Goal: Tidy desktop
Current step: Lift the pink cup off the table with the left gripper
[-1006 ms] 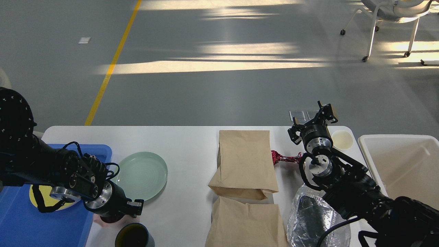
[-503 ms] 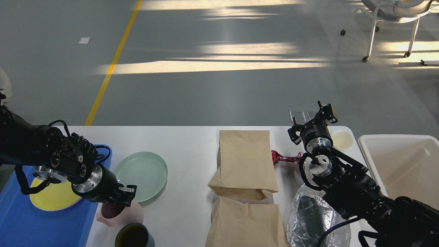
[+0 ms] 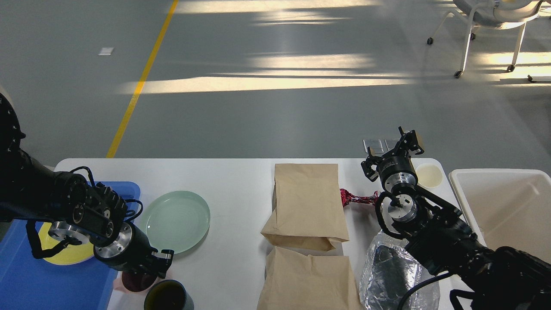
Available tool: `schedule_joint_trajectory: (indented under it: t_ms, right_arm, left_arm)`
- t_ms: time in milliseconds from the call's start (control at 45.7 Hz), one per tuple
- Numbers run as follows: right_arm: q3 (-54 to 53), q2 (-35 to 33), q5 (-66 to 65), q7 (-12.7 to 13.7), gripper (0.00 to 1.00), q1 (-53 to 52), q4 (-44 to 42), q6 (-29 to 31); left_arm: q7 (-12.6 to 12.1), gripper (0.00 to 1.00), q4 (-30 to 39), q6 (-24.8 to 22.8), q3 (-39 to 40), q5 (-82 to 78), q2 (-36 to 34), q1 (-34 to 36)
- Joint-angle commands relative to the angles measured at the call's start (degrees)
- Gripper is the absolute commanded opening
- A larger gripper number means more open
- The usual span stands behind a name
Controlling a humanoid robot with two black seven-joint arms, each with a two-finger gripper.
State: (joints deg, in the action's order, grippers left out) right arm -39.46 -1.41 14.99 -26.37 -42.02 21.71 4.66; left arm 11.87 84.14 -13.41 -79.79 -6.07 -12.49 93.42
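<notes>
The worktop (image 3: 236, 181) is the wide white surface filling the lower half of the view, and the upper paper bag (image 3: 310, 202) lying near its middle serves as the landmark. A second paper bag (image 3: 308, 280) lies just nearer than the first, its top edge touching or slightly under it. Left of the bag rests a pale green plate (image 3: 175, 220), and further left a blue tray (image 3: 26, 275) holds a yellow plate (image 3: 64, 254), partly covered by the left arm. The left hand (image 3: 161, 262) hangs low, left of the bag and nearer than the green plate, over a pinkish dish with a dark red inside (image 3: 137, 280); its fingers are dark and seen end-on, so I cannot tell whether it is open, closed or holding anything. Just nearer stands a dark cup (image 3: 167, 296).

Right of the bag, touching its edge, lies a crumpled red wrapper (image 3: 355, 198). The right hand (image 3: 408, 142) is raised beyond the worktop's far edge, right of the bag, fingers spread apart with nothing between them. A small cream disc (image 3: 429, 175) sits just right of that arm's wrist. Right of the second bag is a crinkled clear plastic wrapper (image 3: 387, 271), partly under the right arm. An off-white bin (image 3: 508, 206) stands at the worktop's right end.
</notes>
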Motion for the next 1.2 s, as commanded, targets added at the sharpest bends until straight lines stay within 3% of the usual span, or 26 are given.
schedule_joint_trajectory:
  t_ms: [0, 459, 590, 722, 1181]
  right_arm:
    - [0.00, 0.00, -0.05, 0.00, 1.00, 0.01, -0.01, 0.00]
    - [0.00, 0.00, -0.04, 0.00, 1.00, 0.01, -0.01, 0.00]
    - [0.00, 0.00, -0.04, 0.00, 1.00, 0.01, -0.01, 0.00]
    - [0.00, 0.00, -0.04, 0.00, 1.00, 0.01, -0.01, 0.00]
    - [0.00, 0.00, -0.04, 0.00, 1.00, 0.00, -0.01, 0.00]
  left_arm:
    - [0.09, 0.31, -0.21, 0.14, -0.10, 0.09, 0.27, -1.40]
    - [0.09, 0.31, -2.84, 1.72, -0.01, 0.18, 0.80, -5.09]
    - [-0.09, 0.14, -3.11, 9.36, 0.16, 0.27, 0.80, -7.02]
    - [-0.09, 0.00, -3.11, 11.13, 0.16, 0.18, 0.80, -7.37]
    - [-1.41, 0.00, -2.76, 14.03, 0.16, 0.18, 0.62, -7.02]
